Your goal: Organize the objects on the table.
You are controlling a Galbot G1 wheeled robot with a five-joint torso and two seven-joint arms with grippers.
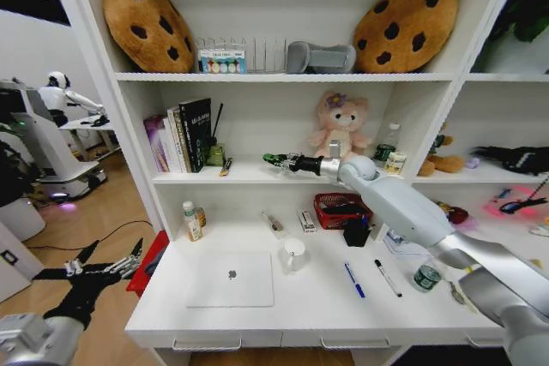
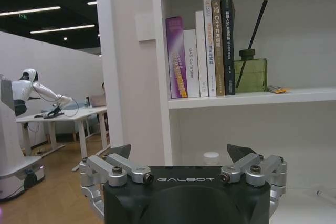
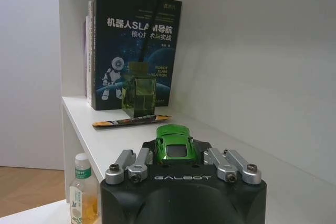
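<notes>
My right gripper (image 1: 280, 161) reaches over the middle shelf (image 1: 249, 175), shut on the tiny green toy car (image 1: 271, 159). The right wrist view shows the car (image 3: 174, 141) held between the fingers just above the shelf board, near a green diffuser bottle (image 3: 138, 90). On the white table (image 1: 309, 308) lie a closed silver laptop (image 1: 232, 279), a blue pen (image 1: 354, 280), a black pen (image 1: 387, 278) and a green-lidded jar (image 1: 426, 277). My left gripper (image 1: 107, 267) hangs open off the table's left end, holding nothing (image 2: 180, 153).
A white mug (image 1: 294, 255), a red basket (image 1: 339, 209), a black pen holder (image 1: 356, 231) and a small bottle (image 1: 191, 221) stand at the table's back. Books (image 1: 184, 135) and a plush toy (image 1: 339, 126) occupy the middle shelf. Cookie cushions (image 1: 147, 25) sit on the top shelf.
</notes>
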